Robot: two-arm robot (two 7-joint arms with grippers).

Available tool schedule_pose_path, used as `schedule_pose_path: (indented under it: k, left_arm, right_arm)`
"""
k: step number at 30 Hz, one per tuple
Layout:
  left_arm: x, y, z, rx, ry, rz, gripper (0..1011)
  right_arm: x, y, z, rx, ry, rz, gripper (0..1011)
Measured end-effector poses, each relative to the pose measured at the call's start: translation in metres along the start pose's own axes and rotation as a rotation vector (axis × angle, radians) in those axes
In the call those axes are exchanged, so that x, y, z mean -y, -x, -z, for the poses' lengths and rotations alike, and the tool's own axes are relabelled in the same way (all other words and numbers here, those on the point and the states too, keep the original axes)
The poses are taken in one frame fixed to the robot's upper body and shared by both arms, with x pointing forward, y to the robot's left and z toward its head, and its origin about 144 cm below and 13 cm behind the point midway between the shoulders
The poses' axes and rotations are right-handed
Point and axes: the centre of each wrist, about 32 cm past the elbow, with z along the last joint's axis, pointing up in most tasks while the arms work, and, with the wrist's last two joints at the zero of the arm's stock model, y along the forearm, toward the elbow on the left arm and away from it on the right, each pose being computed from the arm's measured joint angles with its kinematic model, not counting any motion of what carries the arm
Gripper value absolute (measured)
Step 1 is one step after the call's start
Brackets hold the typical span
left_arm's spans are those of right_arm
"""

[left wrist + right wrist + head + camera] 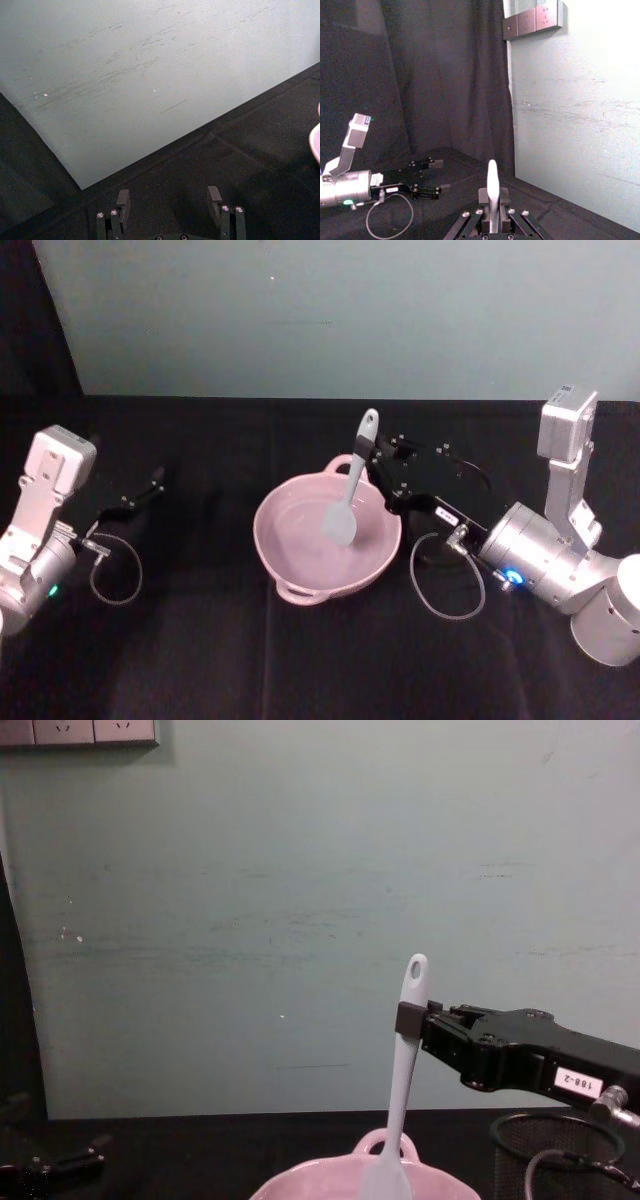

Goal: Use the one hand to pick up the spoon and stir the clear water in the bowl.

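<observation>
The right gripper (366,456) pinches the spoon (351,492) high on its handle, its fingers pressed together just under the holed end. From the grip the spoon hangs down, slightly tilted, with its head inside the bowl (266,538). The bowl's arched loop handle (383,1143) sits just beneath the fingers. A black wire-mesh cup (556,1146) stands under the gripper's body. Across the bowl, bare black tablecloth (200,640) runs out to the left gripper (150,486), well apart, fingers spread.
</observation>
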Motion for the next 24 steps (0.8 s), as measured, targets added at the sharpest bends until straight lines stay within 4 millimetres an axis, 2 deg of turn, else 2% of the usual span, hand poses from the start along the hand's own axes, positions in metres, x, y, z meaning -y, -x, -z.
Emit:
schedule_pose_path:
  k: [9, 16, 24]
  left_arm:
    - [0.000, 0.000, 0.000, 0.000, 0.000, 0.000, 1011]
    - [0.000, 0.000, 0.000, 0.000, 0.000, 0.000, 1011]
    - [0.000, 0.000, 0.000, 0.000, 0.000, 0.000, 1011]
  right_arm:
    - [-0.005, 0.002, -0.001, -0.022, 0.012, -0.023, 117]
    - [-0.018, 0.008, 0.006, -0.034, 0.014, -0.059, 117]
    - [-0.044, 0.007, 0.017, 0.007, -0.016, -0.054, 117]
